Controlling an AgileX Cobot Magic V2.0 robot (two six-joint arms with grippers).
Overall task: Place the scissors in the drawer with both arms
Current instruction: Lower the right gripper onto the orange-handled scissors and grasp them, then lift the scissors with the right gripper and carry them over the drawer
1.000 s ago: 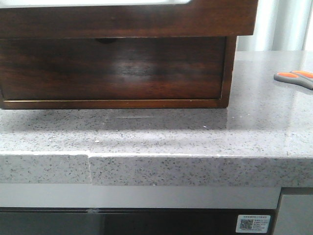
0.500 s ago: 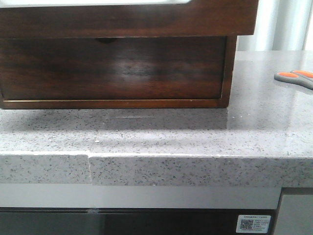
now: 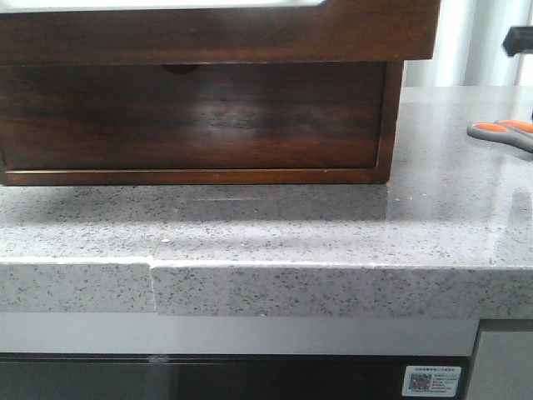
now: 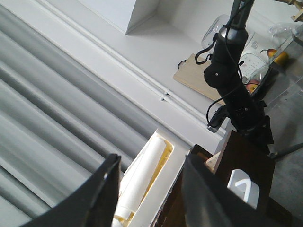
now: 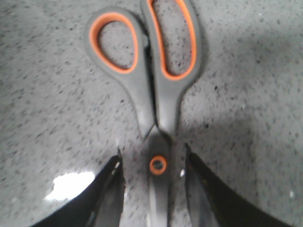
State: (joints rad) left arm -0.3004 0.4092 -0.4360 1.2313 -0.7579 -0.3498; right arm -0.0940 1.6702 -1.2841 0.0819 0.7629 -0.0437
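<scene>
The scissors (image 3: pixel 504 132) lie flat on the grey stone counter at the far right, grey handles with orange inserts. In the right wrist view my right gripper (image 5: pixel 152 156) is open. Its fingers stand on either side of the orange pivot of the scissors (image 5: pixel 161 109), close above the counter and not closed on them. The drawer (image 3: pixel 216 37) juts out at the top of the wooden chest, whitish lining along its upper edge. My left gripper (image 4: pixel 151 161) is open and empty, held in the air beside the chest's corner (image 4: pixel 246 161).
Below the drawer is a taller drawer front (image 3: pixel 191 117) with a half-round notch. The counter's front edge (image 3: pixel 266 287) runs across the front view. The left wrist view shows window blinds, a white roll (image 4: pixel 142 182) and the other black arm (image 4: pixel 232 90).
A dark part of the right arm has come into the front view at the top right. The scissors and the chest have not moved.
</scene>
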